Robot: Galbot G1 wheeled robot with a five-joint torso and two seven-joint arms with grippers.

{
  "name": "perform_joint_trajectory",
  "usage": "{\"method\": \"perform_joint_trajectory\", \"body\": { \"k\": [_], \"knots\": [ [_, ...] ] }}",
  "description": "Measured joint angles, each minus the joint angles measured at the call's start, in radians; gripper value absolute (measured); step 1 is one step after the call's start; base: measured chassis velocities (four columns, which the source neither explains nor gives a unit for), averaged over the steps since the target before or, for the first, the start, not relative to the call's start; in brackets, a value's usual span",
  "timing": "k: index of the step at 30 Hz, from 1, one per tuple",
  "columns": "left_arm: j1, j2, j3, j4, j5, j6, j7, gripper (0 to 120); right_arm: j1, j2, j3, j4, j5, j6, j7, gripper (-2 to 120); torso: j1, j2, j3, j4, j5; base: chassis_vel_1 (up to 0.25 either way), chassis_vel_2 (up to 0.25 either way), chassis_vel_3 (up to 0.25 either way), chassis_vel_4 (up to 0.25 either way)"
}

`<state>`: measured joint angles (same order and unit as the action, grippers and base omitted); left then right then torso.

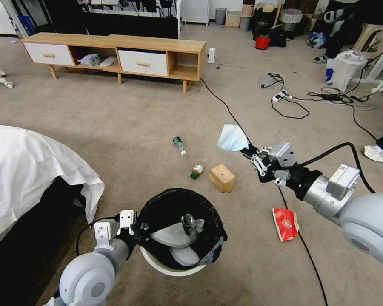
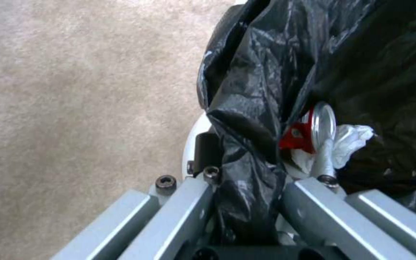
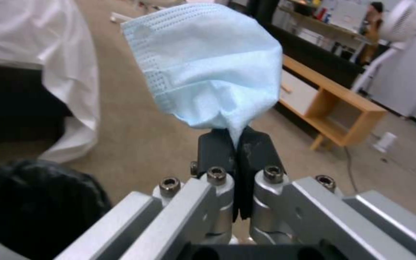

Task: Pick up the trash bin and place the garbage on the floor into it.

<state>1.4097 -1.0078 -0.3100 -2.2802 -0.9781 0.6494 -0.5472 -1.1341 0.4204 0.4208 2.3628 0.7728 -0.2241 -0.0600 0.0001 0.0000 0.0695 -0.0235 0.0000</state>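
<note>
Left hand: the left hand point(image 1: 137, 229) is low at the near-left side of the trash bin point(image 1: 174, 265), pinched onto its rim; in the left wrist view one finger point(image 2: 206, 150) sits outside the white wall and the other is inside the bag.
Trash bin: white, lined with a crinkled black garbage bag point(image 1: 208, 221), held close in front of the robot, over the floor point(image 1: 127, 127).
Inside the bin: a crushed red can point(image 2: 311, 131) and a white crumpled tissue point(image 2: 352, 142) lie together against the liner.
Right hand: the right hand point(image 1: 247, 149) reaches out forward, above the carpet, fingers point(image 3: 256, 151) pressed together on a corner of the pale blue face mask point(image 1: 232, 138), which hangs clear of the floor, beyond and right of the bin.
Still on the floor: a green-labelled clear bottle point(image 1: 179, 145), a small green-capped bottle point(image 1: 196, 171) just beside a tan box point(image 1: 221, 177), and a red snack packet point(image 1: 285, 224) beside a black cable point(image 1: 310, 259).
Nearby: a white-sheeted bed point(image 1: 25, 170) at the left, a wooden cabinet point(image 1: 115, 55) farther back.
</note>
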Motion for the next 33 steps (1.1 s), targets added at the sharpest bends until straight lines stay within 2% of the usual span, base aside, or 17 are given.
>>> {"method": "perform_joint_trajectory", "body": {
  "k": [11, 23, 31, 33],
  "knots": [
    [-0.014, -0.019, 0.0, -0.041, -0.028, 0.002, 0.003, 0, 0.024, 0.024, -0.07, 0.003, 0.008, 0.05, -0.096, 0, 0.0, 0.0, 0.0, 0.0, 0.0, 0.0, 0.0, 0.0, 0.0],
    [-0.021, -0.033, 0.004, -0.059, -0.024, 0.012, 0.019, 0, 0.036, 0.048, -0.14, -0.005, -0.016, 0.068, -0.147, 0, 0.0, 0.0, 0.0, 0.0001, 0.0, 0.0, 0.0, 0.0, 0.0],
    [-0.059, -0.066, 0.048, -0.038, 0.007, 0.022, 0.024, 0, 0.037, 0.034, -0.154, 0.015, -0.004, 0.063, -0.17, 0, 0.0, 0.0, 0.0, 0.0001, 0.0, 0.0, 0.0, 0.0, 0.0],
    [-0.081, -0.075, 0.062, -0.028, 0.016, 0.025, 0.024, 0, 0.039, 0.01, -0.152, 0.035, 0.051, 0.034, -0.161, 0, 0.0, 0.0, 0.0, 0.0, 0.0001, 0.0, 0.0, 0.0, 0.0]
  ]
}}
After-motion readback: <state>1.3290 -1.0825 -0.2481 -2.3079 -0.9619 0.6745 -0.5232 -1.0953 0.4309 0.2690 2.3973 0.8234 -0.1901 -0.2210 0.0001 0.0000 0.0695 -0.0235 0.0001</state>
